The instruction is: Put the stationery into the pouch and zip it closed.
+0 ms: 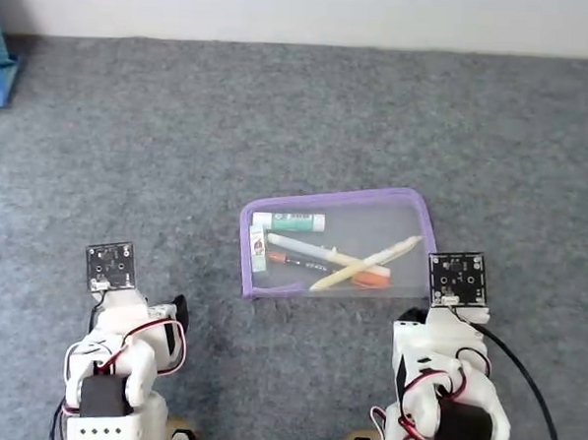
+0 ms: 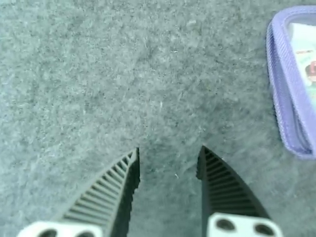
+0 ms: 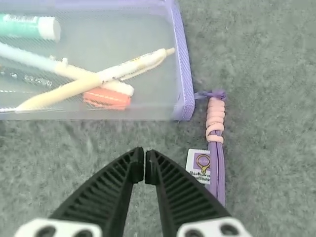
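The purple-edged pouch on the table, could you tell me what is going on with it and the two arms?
The translucent, purple-edged zip pouch lies on the grey carpeted table with pens and a green-labelled glue stick already inside. Neither arm touches it. The left gripper hangs open over bare carpet beside it; the right gripper is shut just short of its corner, near the purple strap. I cannot tell whether the zip is closed.

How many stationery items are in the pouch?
5, all in the pouch: green tube at the far edge, small item at the left end, pale pen, thin dark pen, yellow pen crossing the pale one. Overlap may hide more.
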Robot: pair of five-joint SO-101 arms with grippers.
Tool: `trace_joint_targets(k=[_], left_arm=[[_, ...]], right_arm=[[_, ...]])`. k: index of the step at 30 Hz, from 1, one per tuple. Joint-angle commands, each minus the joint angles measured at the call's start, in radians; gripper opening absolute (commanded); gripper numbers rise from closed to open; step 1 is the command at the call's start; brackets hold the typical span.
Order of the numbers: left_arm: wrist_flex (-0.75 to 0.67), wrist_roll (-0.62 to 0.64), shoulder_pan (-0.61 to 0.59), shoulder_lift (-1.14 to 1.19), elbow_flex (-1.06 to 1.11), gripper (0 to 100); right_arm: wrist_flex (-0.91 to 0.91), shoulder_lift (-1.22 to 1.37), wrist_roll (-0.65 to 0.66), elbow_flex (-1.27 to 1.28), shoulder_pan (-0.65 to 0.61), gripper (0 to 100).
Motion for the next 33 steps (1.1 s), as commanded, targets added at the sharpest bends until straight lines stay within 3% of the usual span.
trace_joint_targets(k=[1, 20, 28, 33], left_arm=[[-0.015, -0.092, 0.002, -0.012, -0.008, 19], [-0.015, -0.103, -0.006, -0.012, -0.008, 19], [-0.015, -0.103, -0.005, -0.012, -0.008, 19], [-0.015, -0.104, -0.005, -0.012, -0.008, 19]], right_arm=[[-0.054, -0.005, -0.002, 0.026, 0.004, 0.8], [-0.166, -0.015, -0.009, 0.318, -0.001, 0.8], [-0.182, -0.015, -0.011, 0.339, -0.124, 0.9], [-0.209, -0.015, -0.011, 0.371, -0.134, 0.9]])
